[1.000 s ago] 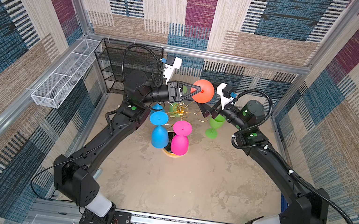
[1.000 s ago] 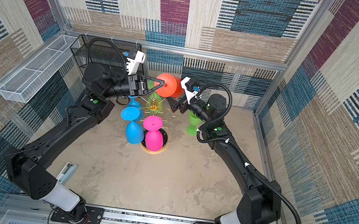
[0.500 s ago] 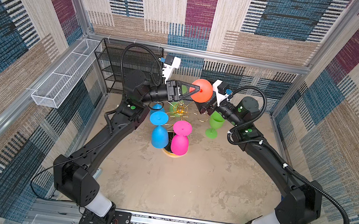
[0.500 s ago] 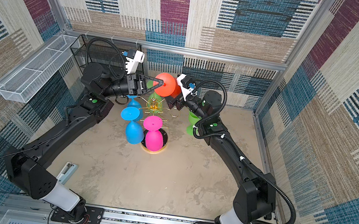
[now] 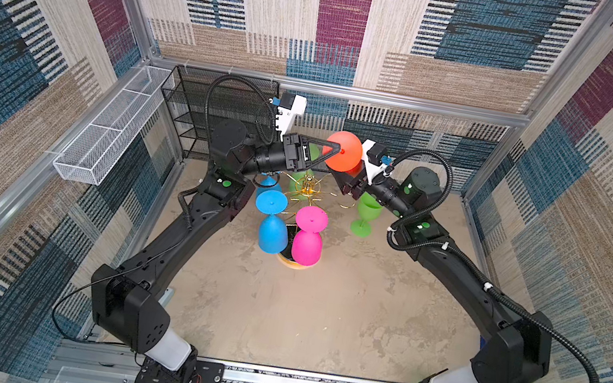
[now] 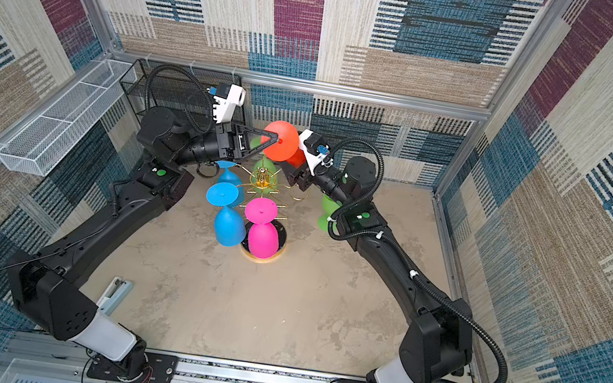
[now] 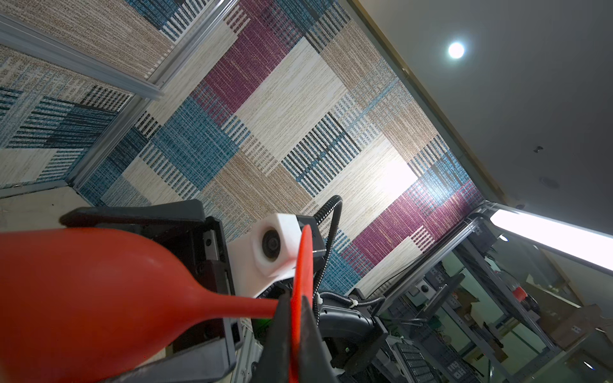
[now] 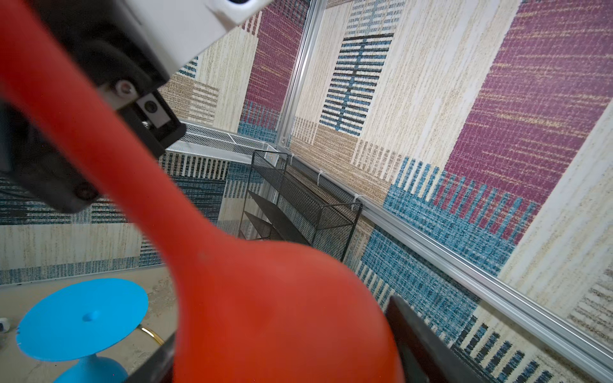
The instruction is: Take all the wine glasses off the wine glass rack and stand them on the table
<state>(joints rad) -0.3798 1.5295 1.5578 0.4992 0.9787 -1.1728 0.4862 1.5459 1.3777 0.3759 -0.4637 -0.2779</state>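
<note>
The table (image 5: 317,321) carries one wine glass rack (image 5: 307,189), standing at far centre. The orange wine glass (image 5: 342,156) is clear of the rack, aloft above its far side.

Left gripper (image 5: 335,149): clamped tight on the glass's foot. Right gripper (image 8: 288,354): jaws wide, bracketing the bowl; contact cannot be confirmed.

Hazard: if the left releases before the right holds firmly, the smooth bowl may slip and drop onto the rack, dislodging hung glasses.

Count: six glasses. There are two blue glasses (image 5: 272,233), two green glasses (image 5: 368,211) (one standing on the table, right), one pink glass (image 5: 306,243) and one orange.
</note>
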